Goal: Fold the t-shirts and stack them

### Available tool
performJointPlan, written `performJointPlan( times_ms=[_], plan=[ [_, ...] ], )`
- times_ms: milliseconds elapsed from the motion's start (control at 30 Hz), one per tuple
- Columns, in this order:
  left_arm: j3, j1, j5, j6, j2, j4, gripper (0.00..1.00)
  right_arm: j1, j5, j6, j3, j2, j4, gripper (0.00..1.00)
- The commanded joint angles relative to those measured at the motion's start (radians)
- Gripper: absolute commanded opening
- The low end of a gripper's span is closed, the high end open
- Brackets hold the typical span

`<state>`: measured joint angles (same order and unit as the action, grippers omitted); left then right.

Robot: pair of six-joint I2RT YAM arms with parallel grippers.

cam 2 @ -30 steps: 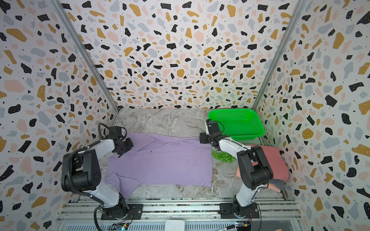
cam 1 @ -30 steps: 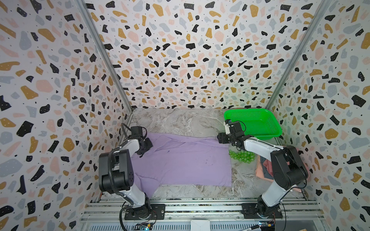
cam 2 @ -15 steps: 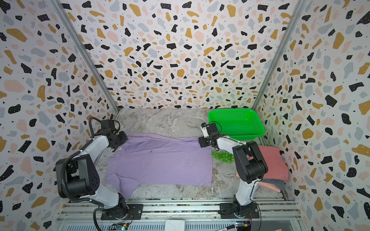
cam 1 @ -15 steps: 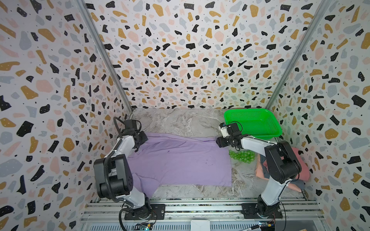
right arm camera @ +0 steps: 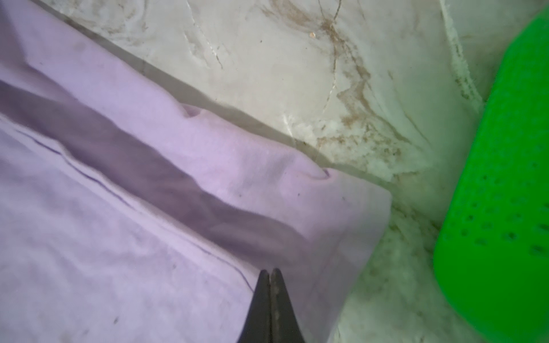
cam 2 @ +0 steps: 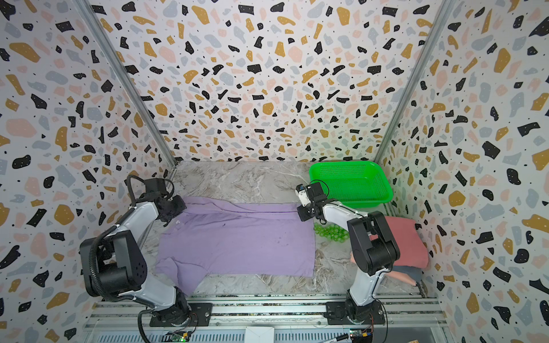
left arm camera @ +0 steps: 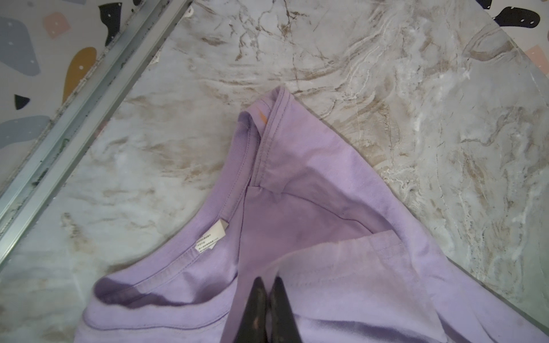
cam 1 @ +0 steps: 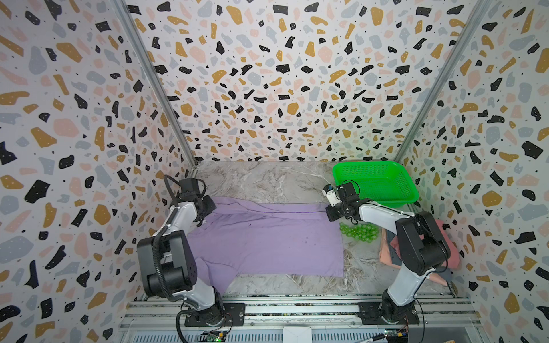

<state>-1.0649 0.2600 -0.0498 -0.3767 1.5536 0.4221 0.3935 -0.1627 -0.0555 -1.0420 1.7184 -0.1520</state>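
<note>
The left gripper and right gripper, jaws pressed together, each pinch a far corner of the flat lavender-purple cloth t-shirt.

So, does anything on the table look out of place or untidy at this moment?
Yes. A cluster of small green balls lies loose on the table, between the lavender t-shirt and the folded stack, not in the green basket. The shirt also carries small dark specks.

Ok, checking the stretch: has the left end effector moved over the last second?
Yes. The left end effector, shut on the purple t-shirt, has shifted leftward and slightly back, toward the metal corner post.
</note>
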Motion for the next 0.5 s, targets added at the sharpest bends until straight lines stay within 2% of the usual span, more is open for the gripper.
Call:
performJointPlan(
  times_ms=[0,100,133,200,267,300,333,467],
  plan=[
    [0.009,0.007,0.059,0.019,-0.072,0.065,0.0,0.024,0.005,0.004,0.045,-0.105,-0.058,0.0],
    [0.046,0.007,0.149,0.021,-0.163,0.123,0.01,0.04,0.07,0.068,0.123,-0.2,-0.061,0.02],
    [0.062,0.007,0.178,0.019,-0.2,0.133,0.11,0.042,0.086,0.096,0.144,-0.238,-0.06,0.09],
    [0.09,0.007,0.24,0.011,-0.279,0.144,0.4,0.044,0.104,0.163,0.205,-0.332,-0.044,0.35],
    [0.108,0.007,0.266,0.009,-0.338,0.143,0.55,0.045,0.126,0.222,0.248,-0.418,-0.031,0.62],
    [0.114,0.007,0.265,0.007,-0.357,0.133,0.64,0.044,0.132,0.248,0.263,-0.456,-0.021,0.65],
    [0.115,0.007,0.258,0.006,-0.366,0.125,0.69,0.045,0.137,0.27,0.267,-0.479,-0.013,0.65],
    [0.1,0.007,0.179,-0.004,-0.316,0.078,0.73,0.043,0.101,0.344,0.228,-0.454,0.037,0.65]
  ],
)
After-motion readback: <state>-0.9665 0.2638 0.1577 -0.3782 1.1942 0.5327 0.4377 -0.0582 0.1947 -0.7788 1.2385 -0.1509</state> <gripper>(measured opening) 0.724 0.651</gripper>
